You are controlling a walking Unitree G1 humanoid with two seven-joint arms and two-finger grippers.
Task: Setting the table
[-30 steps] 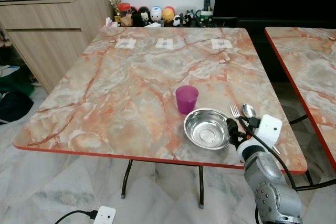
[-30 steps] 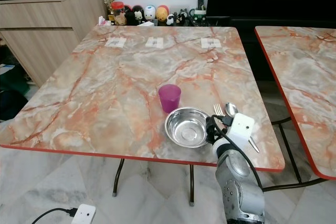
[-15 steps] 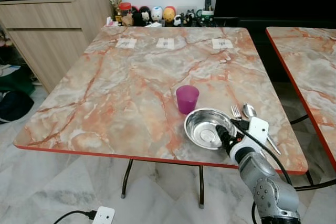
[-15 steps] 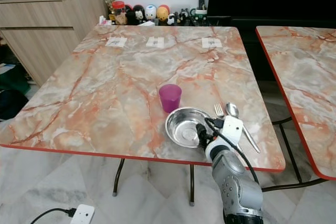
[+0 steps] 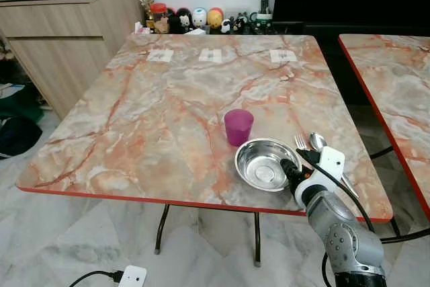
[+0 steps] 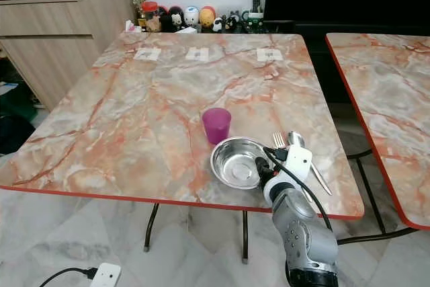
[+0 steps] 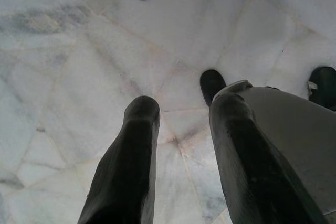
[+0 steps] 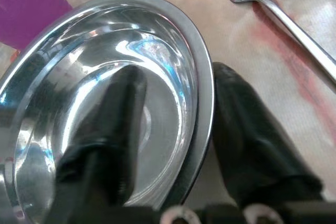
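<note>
1. The stainless steel bowl (image 5: 265, 164) is sitting lower right of centre in the head view, on the marble tabletop (image 5: 148, 119), just below the purple cup (image 5: 238, 126), with a fork (image 8: 283, 17) and spoon (image 5: 317, 141) beside it.
2. The right end effector (image 8: 173, 124) is straddling the bowl's near rim, one finger inside, one outside, not visibly clamped yet.
3. Looks light, stiff and pretty slick, so pinching that rolled rim is probably the safest bet.
4. The left end effector (image 7: 184, 145) is hanging released over the floor.
</note>
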